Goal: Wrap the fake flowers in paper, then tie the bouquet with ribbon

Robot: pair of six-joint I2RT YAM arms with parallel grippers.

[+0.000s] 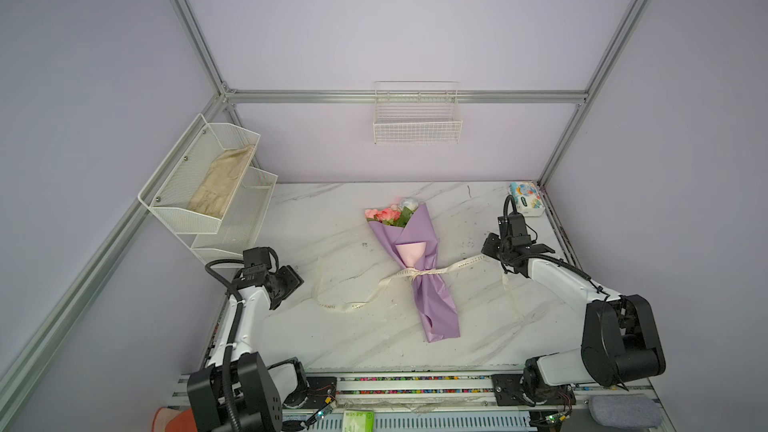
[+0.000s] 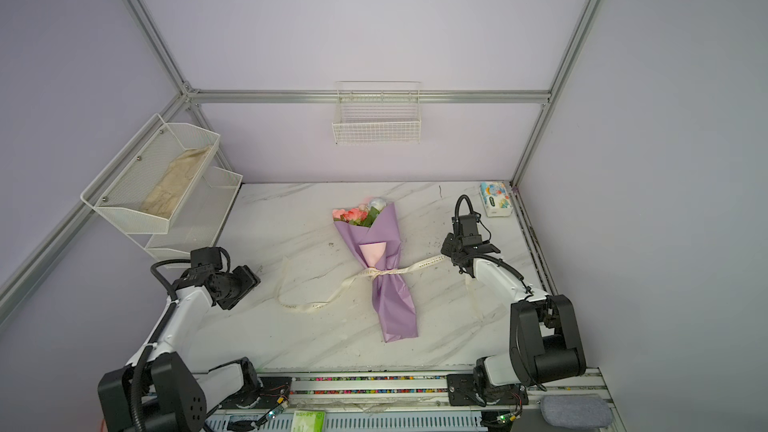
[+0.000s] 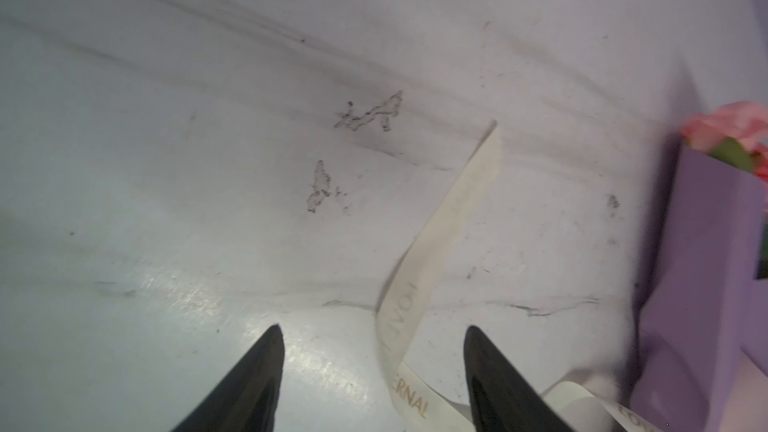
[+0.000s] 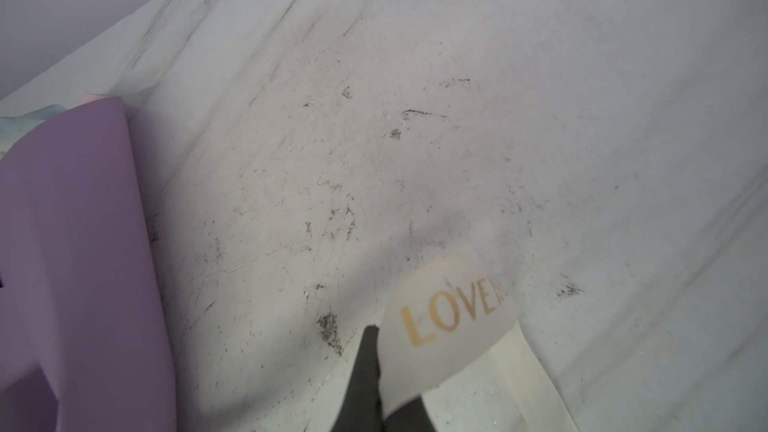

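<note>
Likely trouble: slack creeping into the cinch round the bouquet of fake flowers (image 1: 419, 238), lying flat mid-table (image 1: 332, 347) with blooms at the far end, through pull on the cream ribbon (image 1: 461, 264) from one side only. Also possible: dragging the light bundle sideways over the marble. At the left gripper (image 3: 374, 330), fingers (image 3: 257, 376) spread wide, gripping nothing, loose ribbon tail on the table beyond them. At the right gripper (image 1: 487, 252), fingers (image 4: 365, 367) pressed together, pinching the other ribbon end.

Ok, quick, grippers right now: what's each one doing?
Left gripper: open, the ribbon lying loose on the table.
Right gripper: shut on the ribbon.
</note>
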